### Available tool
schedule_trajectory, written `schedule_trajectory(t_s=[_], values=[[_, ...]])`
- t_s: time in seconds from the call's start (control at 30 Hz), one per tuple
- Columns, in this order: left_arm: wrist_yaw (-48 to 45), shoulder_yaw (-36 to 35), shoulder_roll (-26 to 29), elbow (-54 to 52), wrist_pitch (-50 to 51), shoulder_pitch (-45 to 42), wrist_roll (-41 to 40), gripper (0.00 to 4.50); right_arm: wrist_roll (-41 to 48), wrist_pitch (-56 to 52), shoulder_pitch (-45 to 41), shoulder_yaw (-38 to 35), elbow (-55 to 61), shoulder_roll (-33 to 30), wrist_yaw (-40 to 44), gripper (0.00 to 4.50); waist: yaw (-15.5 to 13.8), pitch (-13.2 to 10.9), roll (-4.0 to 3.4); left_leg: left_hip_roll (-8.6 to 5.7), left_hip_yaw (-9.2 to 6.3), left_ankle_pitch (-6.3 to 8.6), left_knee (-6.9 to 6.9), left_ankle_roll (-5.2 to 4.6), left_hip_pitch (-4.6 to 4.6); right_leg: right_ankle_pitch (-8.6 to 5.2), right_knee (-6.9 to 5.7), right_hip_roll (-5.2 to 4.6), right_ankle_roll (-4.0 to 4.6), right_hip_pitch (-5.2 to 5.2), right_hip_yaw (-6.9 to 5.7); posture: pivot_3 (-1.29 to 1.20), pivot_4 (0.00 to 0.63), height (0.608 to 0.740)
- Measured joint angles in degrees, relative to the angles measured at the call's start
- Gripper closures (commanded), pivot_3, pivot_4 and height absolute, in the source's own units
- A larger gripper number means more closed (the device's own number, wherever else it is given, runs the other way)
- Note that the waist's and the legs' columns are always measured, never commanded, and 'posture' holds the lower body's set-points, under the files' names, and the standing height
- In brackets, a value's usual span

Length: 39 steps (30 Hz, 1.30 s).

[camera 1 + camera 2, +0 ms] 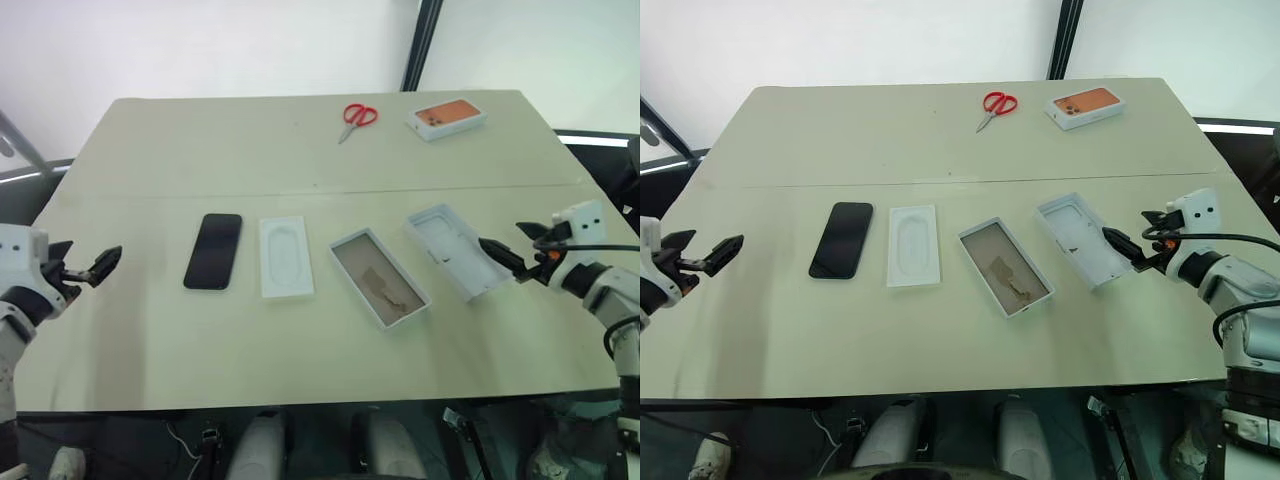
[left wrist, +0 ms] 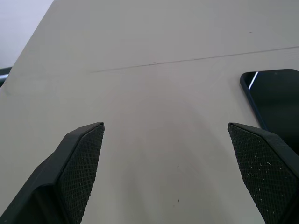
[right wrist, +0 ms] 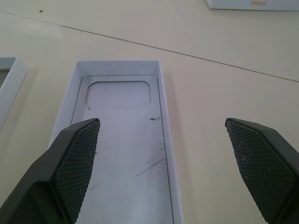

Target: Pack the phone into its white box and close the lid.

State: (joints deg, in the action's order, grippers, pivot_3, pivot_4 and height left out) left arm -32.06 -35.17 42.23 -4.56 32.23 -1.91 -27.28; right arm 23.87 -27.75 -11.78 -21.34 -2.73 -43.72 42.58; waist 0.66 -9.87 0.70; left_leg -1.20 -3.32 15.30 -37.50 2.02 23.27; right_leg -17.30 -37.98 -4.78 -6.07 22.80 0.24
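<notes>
I judge packing not yet begun: the phone (image 1: 213,250) lies on the table at 9 o'clock of the white box (image 1: 379,277), the lid (image 1: 457,250) at 2 o'clock. The left gripper (image 1: 100,266) and right gripper (image 1: 503,256) stand spread, empty. Next I must grasp the phone. Its edge clearance is unreadable.

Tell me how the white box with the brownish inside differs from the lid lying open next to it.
The white box has a brownish-grey inside; the lid is plain white inside with a rounded-rectangle recess near one end. The white box sits near the middle of the row, beside the flat insert tray; the lid lies at the right end, right by the open right gripper. Both are shallow white rectangles, lying open side up, empty and angled alike on the table.
</notes>
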Motion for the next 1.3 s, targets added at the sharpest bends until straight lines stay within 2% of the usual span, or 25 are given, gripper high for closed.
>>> schedule_trajectory(t_s=[0.47,0.63,0.87,1.1,1.2,1.3], values=[[0.11,0.10,-0.06,-1.43,1.00,0.83,-0.33,0.05,0.41,-0.69,-1.33,1.08,2.74,0.06,1.07,0.00,0.04,0.00,0.00,0.01,0.00,0.00,0.01,0.00,-0.01,0.00,0.00,0.01,0.00,0.00,0.01,0.00,0.150,0.740],[1.21,0.42,-2.24,-3.91,1.77,-0.03,-2.00,0.05,1.73,-2.31,-4.06,4.77,7.69,2.15,0.84,0.00,0.05,0.00,0.00,0.03,-0.02,0.00,0.01,0.00,-0.02,0.00,-0.01,-0.01,0.00,0.00,0.02,0.00,0.150,0.740],[1.81,8.84,-6.56,-10.50,4.52,-2.56,-4.20,0.05,3.49,-4.56,-5.21,11.38,16.69,4.00,1.15,0.00,-0.18,0.01,0.02,-0.03,-0.03,0.00,-0.02,0.01,0.02,0.00,0.02,-0.02,0.00,-0.02,0.01,0.00,0.150,0.740],[9.21,15.39,-12.85,-20.88,19.33,-7.45,-14.24,0.05,3.35,-4.87,-6.71,15.50,18.86,4.67,1.01,0.00,-0.02,0.01,0.03,-0.02,-0.04,-0.01,-0.05,0.01,0.01,0.00,-0.02,0.04,-0.01,-0.01,0.01,0.00,0.150,0.740],[16.20,15.98,-16.98,-22.79,29.57,-11.82,-21.03,0.05,3.25,-4.90,-6.16,16.65,19.86,4.70,0.93,0.00,-0.11,0.00,0.03,-0.03,-0.06,0.00,-0.13,0.01,0.02,0.00,-0.04,0.07,-0.02,-0.04,-0.02,0.00,0.150,0.740],[24.30,15.02,-20.96,-21.68,37.76,-15.92,-24.45,0.05,3.50,-5.31,-4.78,16.46,21.85,4.63,0.94,0.00,-0.06,0.00,0.05,-0.03,-0.08,0.00,-0.21,0.00,0.02,0.00,-0.08,0.11,-0.03,-0.05,-0.08,0.00,0.150,0.740]])
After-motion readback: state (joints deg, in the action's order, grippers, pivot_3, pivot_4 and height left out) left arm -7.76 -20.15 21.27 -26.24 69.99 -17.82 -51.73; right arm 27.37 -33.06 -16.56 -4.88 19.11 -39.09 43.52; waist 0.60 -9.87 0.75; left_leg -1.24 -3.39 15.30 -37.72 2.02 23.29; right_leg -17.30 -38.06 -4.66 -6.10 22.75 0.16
